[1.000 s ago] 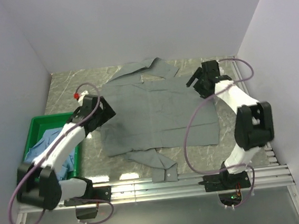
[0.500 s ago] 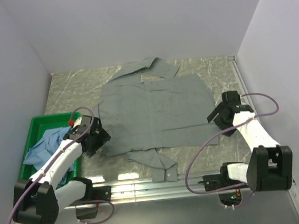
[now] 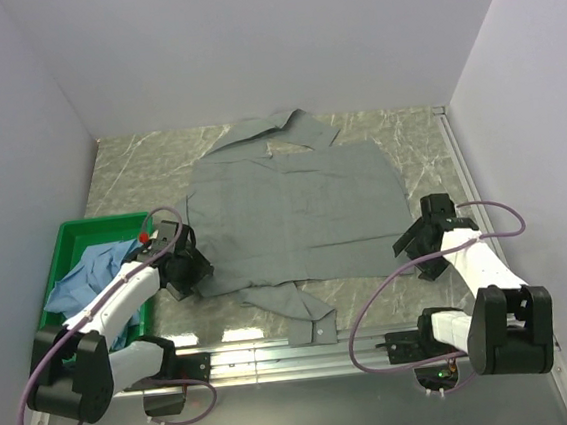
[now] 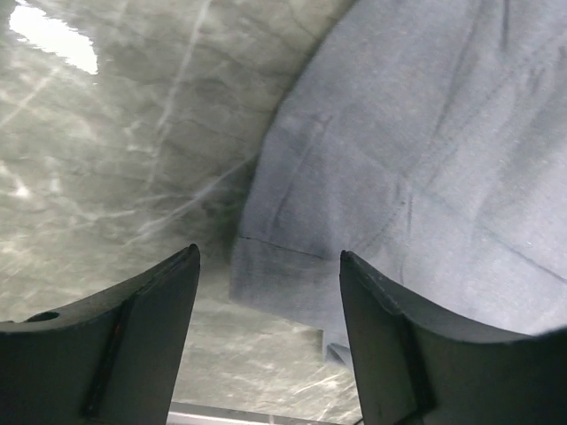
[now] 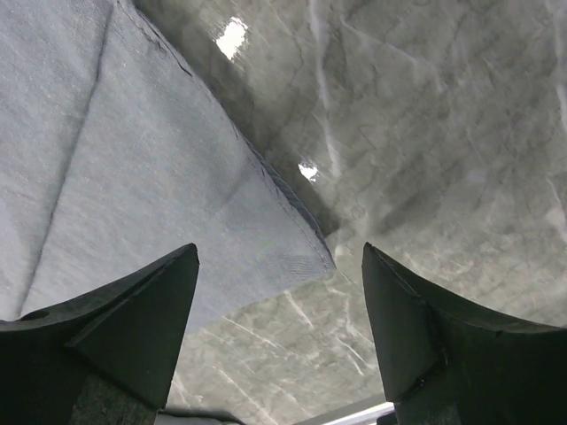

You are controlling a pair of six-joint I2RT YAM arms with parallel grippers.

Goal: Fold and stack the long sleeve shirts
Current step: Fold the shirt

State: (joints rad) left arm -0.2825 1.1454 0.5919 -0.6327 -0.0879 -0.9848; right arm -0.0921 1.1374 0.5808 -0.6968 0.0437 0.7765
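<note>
Grey-green shirt [image 4: 416,133] corner beneath left claw [image 4: 268,261]

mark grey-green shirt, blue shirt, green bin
grey-green shirt [image 3: 293,207], top external view, middle of body
light blue shirt [image 3: 77,283], top external view, bunched cloth
green bin [image 3: 89,227], top external view, far rim

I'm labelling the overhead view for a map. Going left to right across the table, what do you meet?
The green bin with the blue shirt in it → left pincer → grey-green shirt → right pincer.
</note>
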